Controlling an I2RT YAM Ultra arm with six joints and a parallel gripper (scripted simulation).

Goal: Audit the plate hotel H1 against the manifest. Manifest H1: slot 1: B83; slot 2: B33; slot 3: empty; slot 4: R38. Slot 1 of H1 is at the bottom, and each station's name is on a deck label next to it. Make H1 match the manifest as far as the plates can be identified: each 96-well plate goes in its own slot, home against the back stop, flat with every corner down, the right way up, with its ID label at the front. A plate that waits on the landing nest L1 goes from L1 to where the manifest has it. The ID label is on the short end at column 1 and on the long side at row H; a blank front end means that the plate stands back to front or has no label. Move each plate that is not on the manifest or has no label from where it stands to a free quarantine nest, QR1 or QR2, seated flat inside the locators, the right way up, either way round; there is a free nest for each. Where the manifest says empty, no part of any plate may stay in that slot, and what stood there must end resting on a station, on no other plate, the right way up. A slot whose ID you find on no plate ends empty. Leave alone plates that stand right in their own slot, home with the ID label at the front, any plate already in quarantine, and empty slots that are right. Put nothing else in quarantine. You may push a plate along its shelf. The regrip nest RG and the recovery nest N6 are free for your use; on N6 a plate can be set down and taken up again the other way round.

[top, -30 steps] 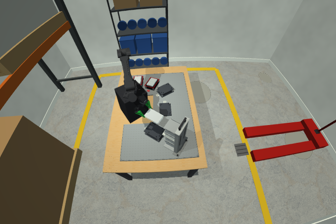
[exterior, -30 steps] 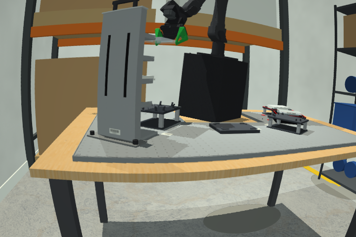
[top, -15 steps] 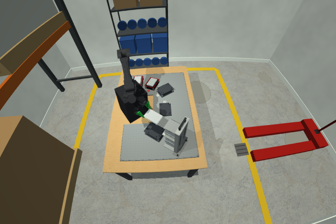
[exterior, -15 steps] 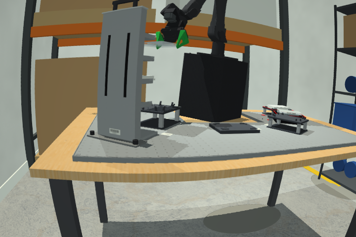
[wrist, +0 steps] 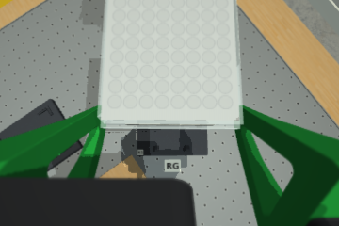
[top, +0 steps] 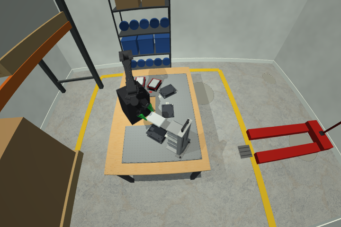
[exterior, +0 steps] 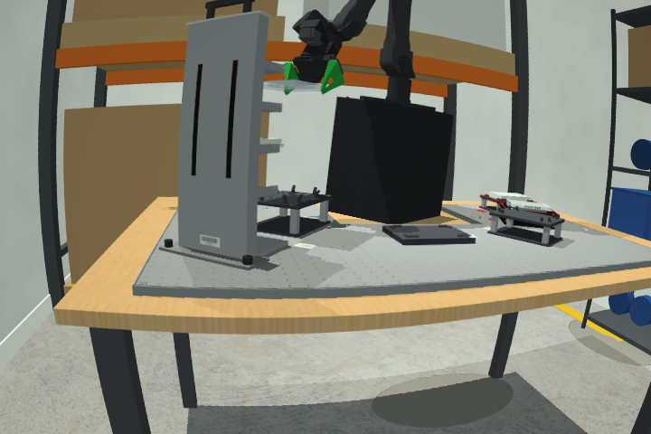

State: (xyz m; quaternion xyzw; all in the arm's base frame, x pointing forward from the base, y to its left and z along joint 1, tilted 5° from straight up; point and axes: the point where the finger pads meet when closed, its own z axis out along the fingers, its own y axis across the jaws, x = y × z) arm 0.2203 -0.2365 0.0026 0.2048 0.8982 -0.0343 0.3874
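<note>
My gripper (top: 145,111) is shut on a clear 96-well plate (top: 157,118), with the green fingers on the long sides at its near end. It holds the plate level in the air in front of the upper shelves of the grey plate hotel H1 (top: 178,136). In the exterior view the plate (exterior: 293,84) hangs between the gripper (exterior: 310,81) and the hotel (exterior: 223,137). In the wrist view the plate (wrist: 169,61) fills the top, wells up, between my fingers. I cannot see a label on it.
The regrip nest (wrist: 169,141) with its RG label (wrist: 172,165) lies right below the plate, and shows in the top view (top: 156,133). Two red-edged nests hold plates at the back (top: 140,81) (top: 154,83). A raised nest (top: 167,91) and a flat black nest (top: 167,110) stand mid-deck.
</note>
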